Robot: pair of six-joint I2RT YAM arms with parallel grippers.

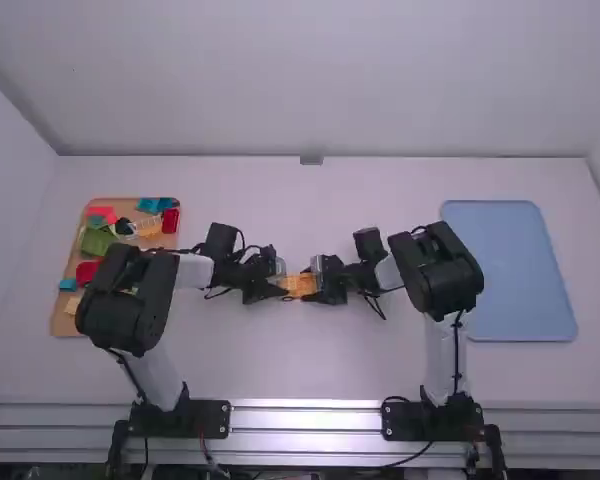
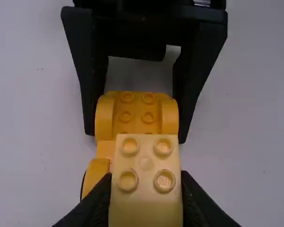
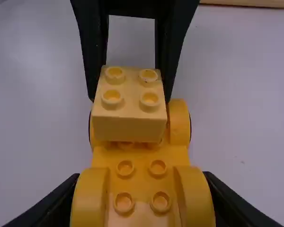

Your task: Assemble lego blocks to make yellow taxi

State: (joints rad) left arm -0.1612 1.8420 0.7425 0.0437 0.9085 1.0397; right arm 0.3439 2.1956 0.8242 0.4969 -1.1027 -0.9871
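Near the table's middle, my left gripper (image 1: 280,287) and right gripper (image 1: 318,288) face each other at the yellow-orange wheeled base (image 1: 300,286). The left wrist view has my left gripper (image 2: 146,203) shut on a pale yellow two-by-two-stud block (image 2: 146,189), which overlaps one end of the wheeled base (image 2: 136,113). My right gripper (image 3: 143,194) is shut on the fenders at the base's other end (image 3: 141,182). Over the far end is the pale block (image 3: 128,125), between the left gripper's fingers; whether it touches the base's studs I cannot tell.
A wooden tray (image 1: 64,318) at the left holds several loose bricks, among them a green one (image 1: 97,242) and a red one (image 1: 170,220). A blue tray (image 1: 520,270) lies at the right, beyond the right arm's elbow.
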